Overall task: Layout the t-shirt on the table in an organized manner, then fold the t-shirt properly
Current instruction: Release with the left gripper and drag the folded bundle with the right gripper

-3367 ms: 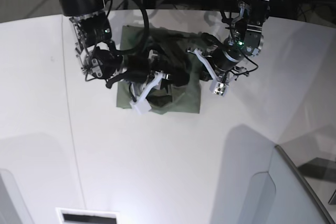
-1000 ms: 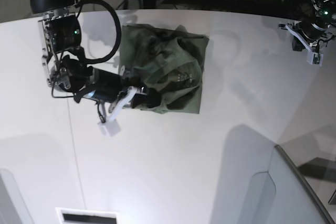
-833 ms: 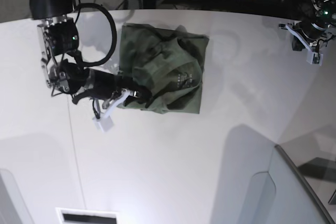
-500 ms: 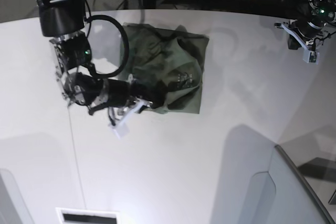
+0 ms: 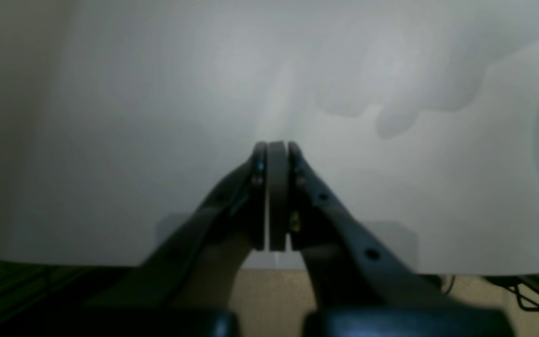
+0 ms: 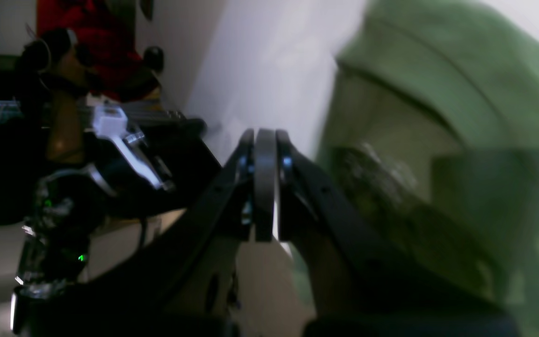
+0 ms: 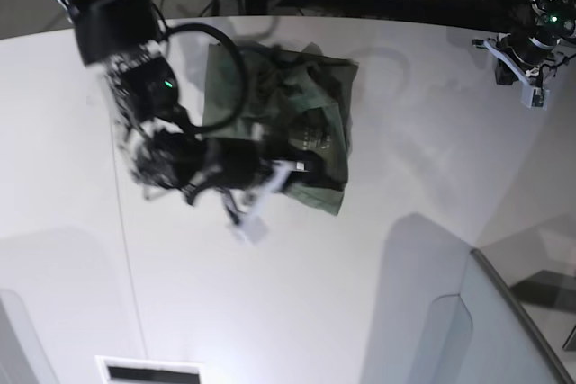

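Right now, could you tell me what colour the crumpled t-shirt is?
Olive green; the soft cotton t-shirt shows best in the base view.

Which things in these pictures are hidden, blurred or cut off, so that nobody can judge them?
- Olive-green cotton t-shirt, base view: its near-left edge is hidden behind the right gripper and arm, which are motion-blurred.
- Right wrist view: the shirt is blurred and cut by the frame's right edge; its folds are unclear.
- Left wrist view: only the shut left gripper and white table; no shirt.

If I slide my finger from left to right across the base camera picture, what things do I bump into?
Right arm's pincer → green t-shirt → bare white table → left arm's pincer at the far right edge.
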Robot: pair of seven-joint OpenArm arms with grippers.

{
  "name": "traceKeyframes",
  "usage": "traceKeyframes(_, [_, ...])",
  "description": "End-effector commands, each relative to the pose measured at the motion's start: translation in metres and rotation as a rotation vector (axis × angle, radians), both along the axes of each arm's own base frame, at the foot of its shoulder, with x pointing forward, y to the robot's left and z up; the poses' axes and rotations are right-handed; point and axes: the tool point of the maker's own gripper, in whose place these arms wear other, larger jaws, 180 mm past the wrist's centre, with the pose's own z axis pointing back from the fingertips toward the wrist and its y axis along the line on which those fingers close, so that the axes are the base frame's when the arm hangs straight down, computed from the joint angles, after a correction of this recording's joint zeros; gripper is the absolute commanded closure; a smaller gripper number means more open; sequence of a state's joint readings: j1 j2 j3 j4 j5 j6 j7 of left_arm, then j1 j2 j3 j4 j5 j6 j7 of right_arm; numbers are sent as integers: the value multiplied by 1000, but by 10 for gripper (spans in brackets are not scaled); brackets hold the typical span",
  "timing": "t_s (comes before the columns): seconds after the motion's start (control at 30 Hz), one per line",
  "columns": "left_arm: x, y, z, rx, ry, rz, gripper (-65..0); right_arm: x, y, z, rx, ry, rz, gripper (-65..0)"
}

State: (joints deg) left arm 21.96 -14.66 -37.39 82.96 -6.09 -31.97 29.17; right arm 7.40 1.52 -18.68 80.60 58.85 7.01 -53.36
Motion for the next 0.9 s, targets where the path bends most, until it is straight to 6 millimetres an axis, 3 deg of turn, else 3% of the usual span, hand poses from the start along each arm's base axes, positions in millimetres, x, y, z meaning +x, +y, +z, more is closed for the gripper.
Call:
traceKeyframes(0.0, [7,6,10,17,-33,-8,0,0,-3,13,18,-28,10,-2])
traceKeyframes(0.17, [9,3,10,15,-36,-18,0,-36,-25,-26,-42,98,18,-2])
traceKeyframes(0.33, [13,3,13,18,-45,-20,0,-33,-29,-32,-56,107,14,-2])
traceKeyframes(0.63, [15,8,17,33,-47,-26,0,-38,-14,-55,-108,176,98,-2])
traceKeyframes(0.87, [25,7,22,38,-66,-40,0,-45,-6,-79,-127,331,137,-2])
